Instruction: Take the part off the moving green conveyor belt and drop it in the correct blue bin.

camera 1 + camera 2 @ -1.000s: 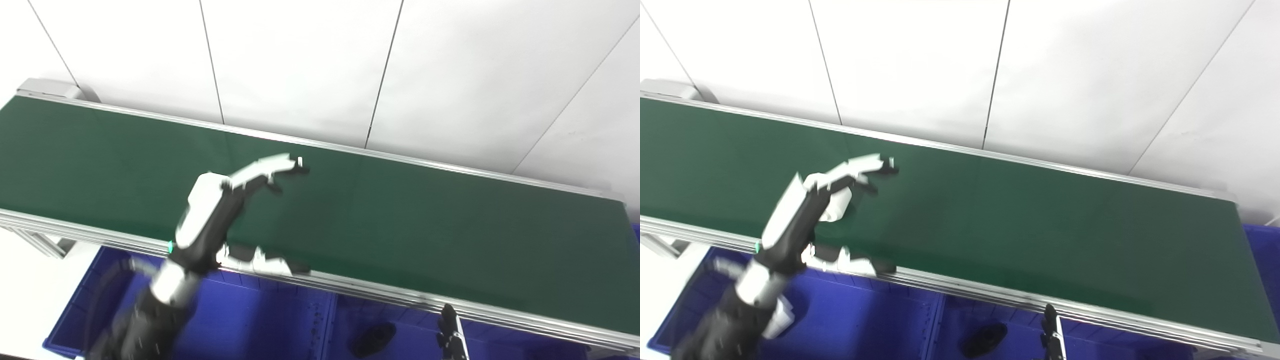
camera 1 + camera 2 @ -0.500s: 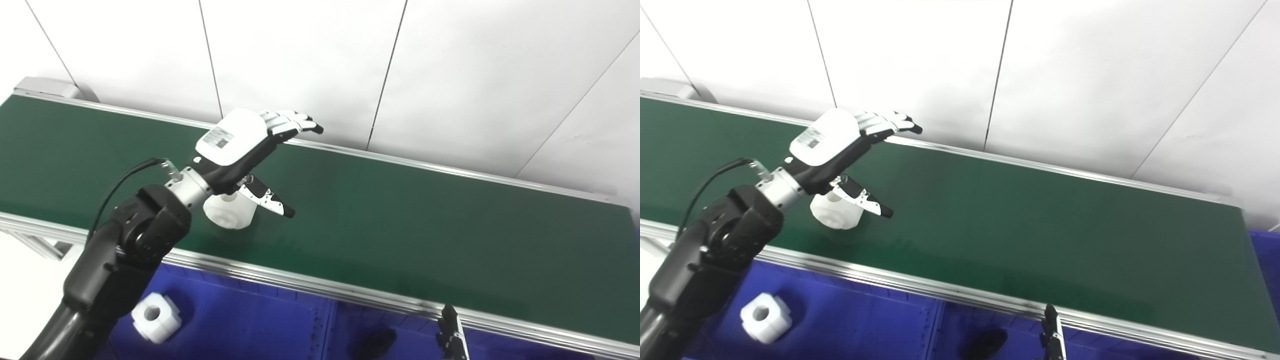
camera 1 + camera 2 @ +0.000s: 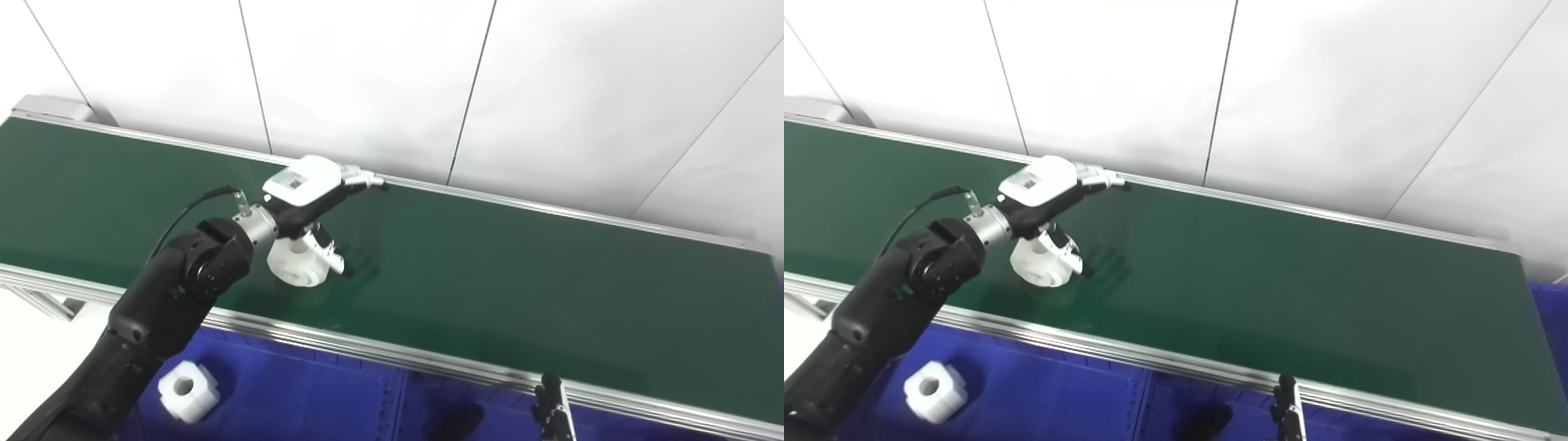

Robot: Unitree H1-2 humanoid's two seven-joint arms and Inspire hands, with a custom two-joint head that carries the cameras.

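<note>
Since half a second ago your left hand has dropped from its raised pose and now sits low over the white part, which has itself travelled a little to the right along the green conveyor belt. The hand is spread open: its fingers stretch out flat toward the far rail, and the thumb angles down across the right side of the part, touching or nearly touching it. Nothing is clasped yet; the part rests on the belt beneath the palm, near the belt's near edge and left of its middle.

Your left forearm rises from the lower left corner, crosses the near rail and bends at the wrist so that the back of the hand faces up.

Below the near rail, a second white part lies in the left blue bin. A dark object lies in the next bin to the right, too dim to identify. Of your right hand only a dark tip shows at the bottom edge, so you cannot tell whether it is open or closed.
</note>
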